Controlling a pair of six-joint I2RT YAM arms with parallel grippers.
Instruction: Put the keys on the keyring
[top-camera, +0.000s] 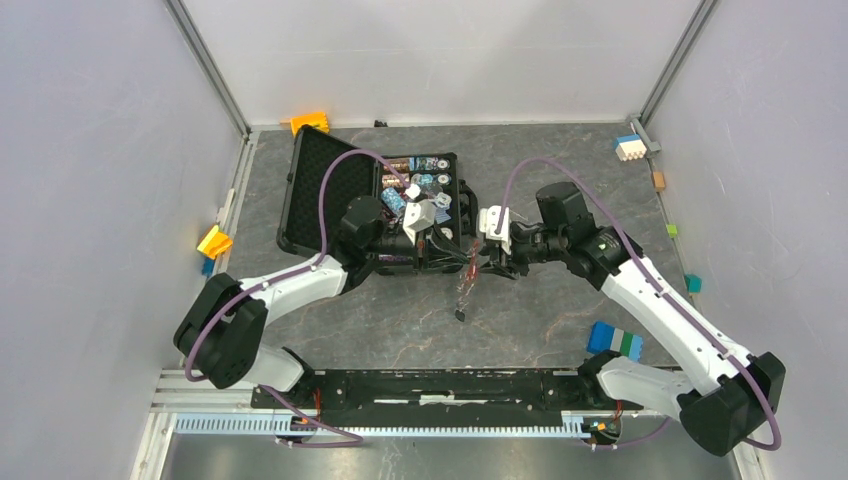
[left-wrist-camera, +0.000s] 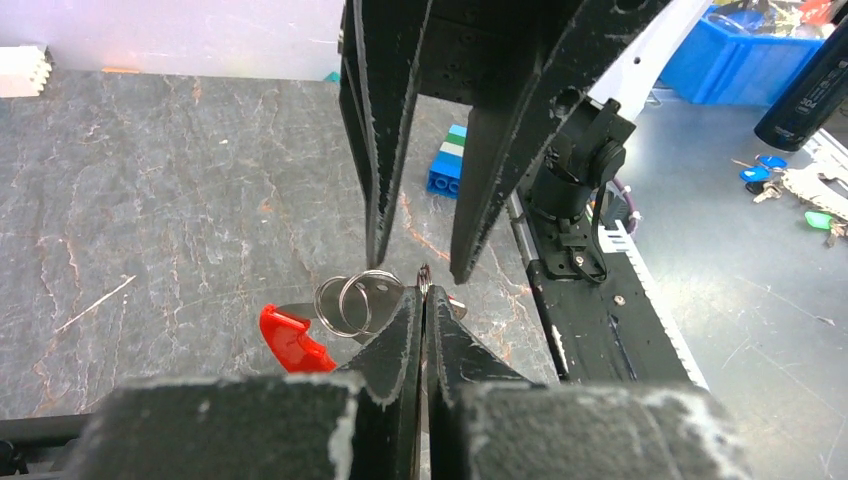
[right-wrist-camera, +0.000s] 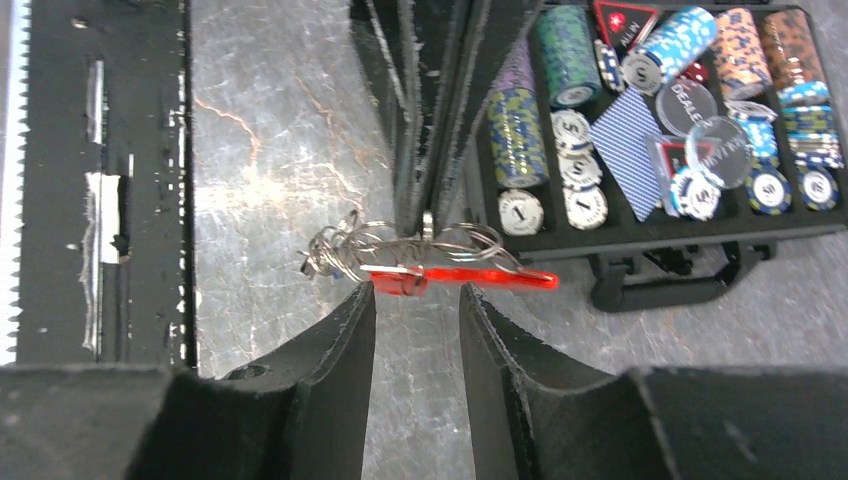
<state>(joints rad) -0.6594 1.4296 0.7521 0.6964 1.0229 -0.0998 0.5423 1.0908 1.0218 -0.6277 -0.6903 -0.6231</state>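
Top external: both arms meet mid-table. The keyring (top-camera: 466, 280) hangs between left gripper (top-camera: 447, 250) and right gripper (top-camera: 489, 258), just in front of the open poker-chip case (top-camera: 310, 190).

Left wrist: left jaws pinched tight on the ring wire, red tag (left-wrist-camera: 290, 340) off to one side. Looks light, thin, slippery and free to swing. Best held by the stiff ring, not chain or tag.

Right wrist: right jaws parted, just short of the keyring, holding nothing. The keys can't be told from the silvery tangle (right-wrist-camera: 330, 255). The case handle (right-wrist-camera: 660, 285) sits close behind and may crowd the approach.
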